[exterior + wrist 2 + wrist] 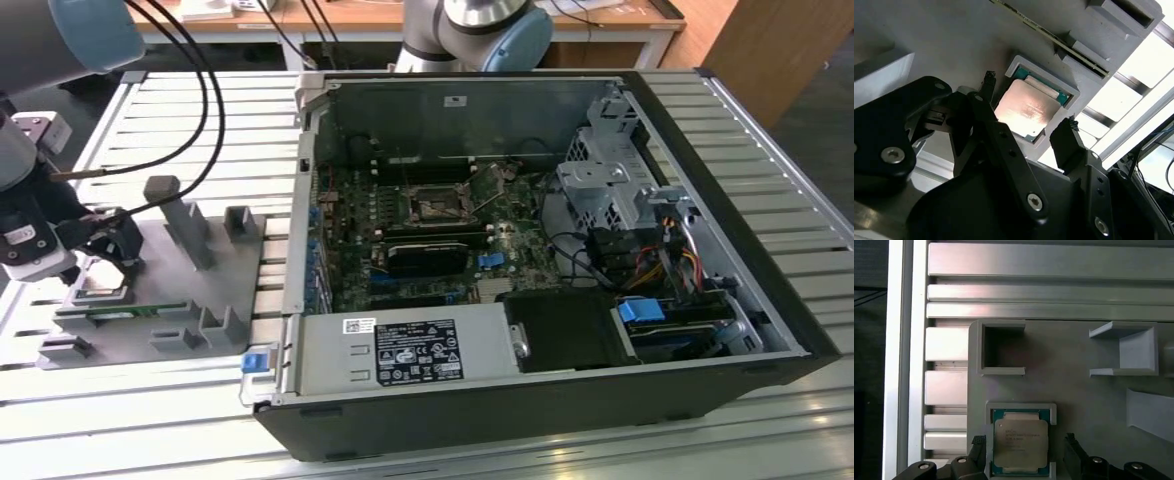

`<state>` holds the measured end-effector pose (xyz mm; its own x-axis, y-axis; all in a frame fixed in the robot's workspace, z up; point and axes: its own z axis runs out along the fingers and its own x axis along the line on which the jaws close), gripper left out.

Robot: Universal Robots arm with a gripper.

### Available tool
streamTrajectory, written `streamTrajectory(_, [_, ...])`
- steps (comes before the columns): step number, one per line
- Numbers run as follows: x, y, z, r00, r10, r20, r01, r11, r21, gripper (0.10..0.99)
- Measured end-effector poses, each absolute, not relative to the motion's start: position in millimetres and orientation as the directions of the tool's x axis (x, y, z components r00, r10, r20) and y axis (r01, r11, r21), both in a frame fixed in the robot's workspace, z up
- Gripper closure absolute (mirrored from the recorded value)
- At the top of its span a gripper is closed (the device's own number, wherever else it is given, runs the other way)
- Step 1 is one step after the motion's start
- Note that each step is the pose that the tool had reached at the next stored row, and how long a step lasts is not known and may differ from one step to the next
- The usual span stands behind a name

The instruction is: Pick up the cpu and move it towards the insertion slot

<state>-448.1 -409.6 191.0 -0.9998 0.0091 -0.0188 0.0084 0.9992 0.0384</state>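
The pick-up was in hand: the end effector [1029, 100] hung with its fingers spread wide on either side of the cpu [1020, 442], not touching it. The chip lay flat in its recess in the grey fixture [200, 290], at the exterior view's left on the slatted desk [160, 120]. By my judgement, the grasp called for the fingers to meet the chip's opposite edges squarely and lift it straight out of the recess, since the insertion slot [437, 205] sat well apart to the right, inside the open computer case [694, 130].
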Motion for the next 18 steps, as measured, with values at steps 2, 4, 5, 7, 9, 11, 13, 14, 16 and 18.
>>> streamTrajectory(2, [-448.8,-409.5,189.6,-1.000,0.009,-0.019,0.008,0.999,0.040,0.369])
streamTrajectory(4, [-449.2,-409.5,188.0,-1.000,0.009,-0.019,0.008,0.999,0.040,0.369])
streamTrajectory(5, [-449.4,-409.5,187.2,-1.000,0.009,-0.019,0.008,0.999,0.041,0.369])
streamTrajectory(7, [-449.8,-409.5,185.8,-1.000,0.009,-0.019,0.008,0.999,0.043,0.369])
streamTrajectory(9, [-450.0,-409.5,184.7,-1.000,0.009,-0.019,0.008,0.999,0.049,0.369])
streamTrajectory(11, [-450.3,-409.5,183.7,-1.000,0.009,-0.019,0.008,0.998,0.054,0.380])
streamTrajectory(13, [-451.0,-409.5,183.0,-1.000,0.009,-0.019,0.008,0.998,0.058,0.451])
streamTrajectory(14, [-451.4,-409.5,182.8,-1.000,0.009,-0.019,0.008,0.998,0.060,0.451])
streamTrajectory(16, [-452.4,-409.5,182.2,-1.000,0.009,-0.019,0.008,0.998,0.062,0.451])
streamTrajectory(18, [-453.2,-409.5,181.8,-1.000,0.009,-0.019,0.008,0.998,0.063,0.451])
